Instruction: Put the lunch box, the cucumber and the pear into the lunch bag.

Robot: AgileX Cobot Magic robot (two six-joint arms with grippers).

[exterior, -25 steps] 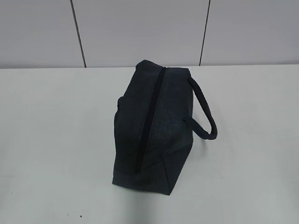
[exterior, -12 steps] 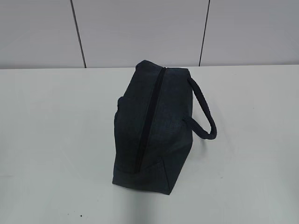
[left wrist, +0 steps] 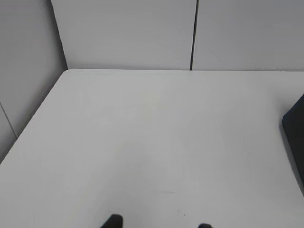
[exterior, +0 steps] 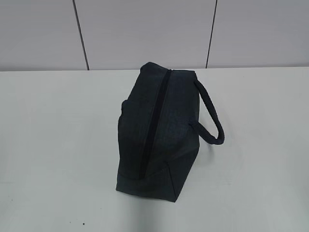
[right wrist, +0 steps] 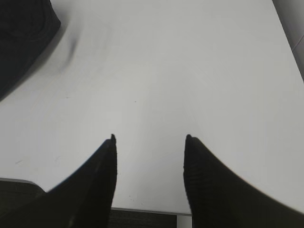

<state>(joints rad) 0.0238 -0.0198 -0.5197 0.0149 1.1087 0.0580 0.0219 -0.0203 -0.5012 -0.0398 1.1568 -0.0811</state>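
The dark navy lunch bag [exterior: 157, 130] stands in the middle of the white table, its zipper line running along the top and looking shut, one loop handle [exterior: 211, 116] sticking out to the right. A corner of the bag shows in the left wrist view [left wrist: 295, 128] and in the right wrist view [right wrist: 23, 33]. The lunch box, the cucumber and the pear are out of view. My left gripper [left wrist: 159, 223] is open and empty, only its fingertips showing above bare table. My right gripper [right wrist: 149, 140] is open and empty over the table's near edge. Neither gripper shows in the exterior view.
The white table [exterior: 58, 145] runs back to a grey panelled wall [exterior: 145, 29]. Its left edge and back corner show in the left wrist view [left wrist: 66, 71]. The near edge shows in the right wrist view [right wrist: 142, 210].
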